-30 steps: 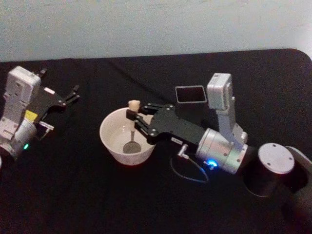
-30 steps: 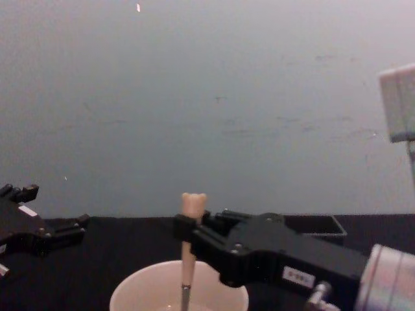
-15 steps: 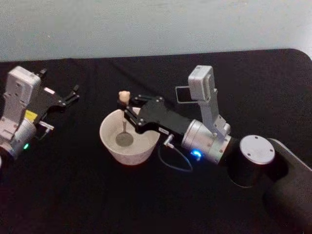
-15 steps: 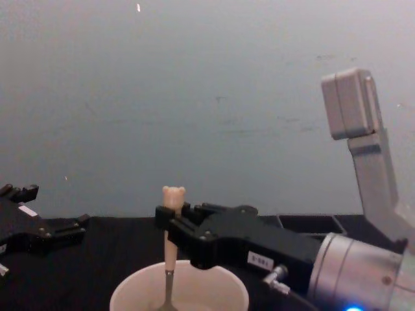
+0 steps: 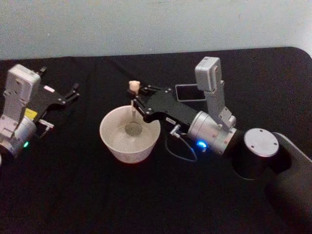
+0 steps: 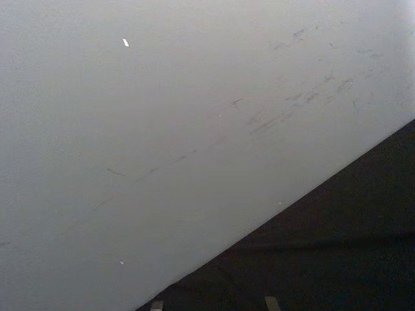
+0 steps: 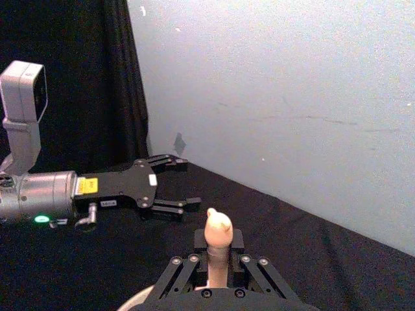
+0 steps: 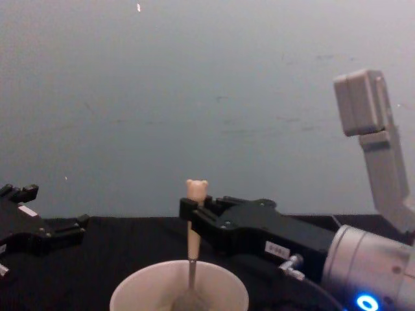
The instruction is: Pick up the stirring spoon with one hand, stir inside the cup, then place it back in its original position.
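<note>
The stirring spoon (image 5: 133, 92) stands upright in the cream-white cup (image 5: 112, 142), its dark shaft and bowl down inside and its bear-head top (image 8: 196, 188) above the rim. My right gripper (image 5: 135, 99) is shut on the cream handle, reaching over the cup's far rim; the same grip appears in the right wrist view (image 7: 218, 259) and the chest view (image 8: 192, 214). The dark grey square holder (image 5: 189, 91) sits behind the right arm, partly hidden by it. My left gripper (image 5: 73, 93) rests open at the far left, away from the cup (image 8: 130, 291).
A black cloth (image 5: 97, 195) covers the table, with a pale wall behind it. The right arm's grey wrist and camera block (image 5: 208, 73) rise beside the holder. A thin cable loop (image 5: 183, 151) hangs near the cup's right side.
The right gripper has carried the spoon toward the cup's far side, after a leftward swing. The left arm has stayed still.
</note>
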### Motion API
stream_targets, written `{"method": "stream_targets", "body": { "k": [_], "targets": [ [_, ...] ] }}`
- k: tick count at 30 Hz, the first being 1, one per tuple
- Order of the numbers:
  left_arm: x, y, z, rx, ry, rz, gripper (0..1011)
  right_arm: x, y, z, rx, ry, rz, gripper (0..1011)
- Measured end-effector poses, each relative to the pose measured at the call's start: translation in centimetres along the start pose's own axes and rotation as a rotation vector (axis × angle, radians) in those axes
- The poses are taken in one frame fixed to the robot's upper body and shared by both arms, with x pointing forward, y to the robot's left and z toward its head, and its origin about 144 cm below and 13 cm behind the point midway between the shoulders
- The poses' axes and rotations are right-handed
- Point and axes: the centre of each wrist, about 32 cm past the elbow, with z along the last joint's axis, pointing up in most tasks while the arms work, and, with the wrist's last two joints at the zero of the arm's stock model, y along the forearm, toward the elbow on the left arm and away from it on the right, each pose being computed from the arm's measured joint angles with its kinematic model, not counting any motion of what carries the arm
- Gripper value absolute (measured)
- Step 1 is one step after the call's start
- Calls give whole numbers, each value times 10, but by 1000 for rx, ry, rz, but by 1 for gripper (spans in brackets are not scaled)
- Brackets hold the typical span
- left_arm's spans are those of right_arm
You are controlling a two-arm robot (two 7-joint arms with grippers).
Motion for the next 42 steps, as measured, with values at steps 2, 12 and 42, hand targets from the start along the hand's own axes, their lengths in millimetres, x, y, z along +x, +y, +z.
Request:
{"method": "stream_targets", "body": {
  "k": [2,12,42],
  "targets": [
    [0,0,0,0,0,0,1001,1,-2,1,0,-2,-4,188],
    [0,0,0,0,0,0,1001,4,-19,5,8,13,-15,188],
    [0,0,0,0,0,0,1001,-28,-15,5,1,39,92,188]
  ]
}}
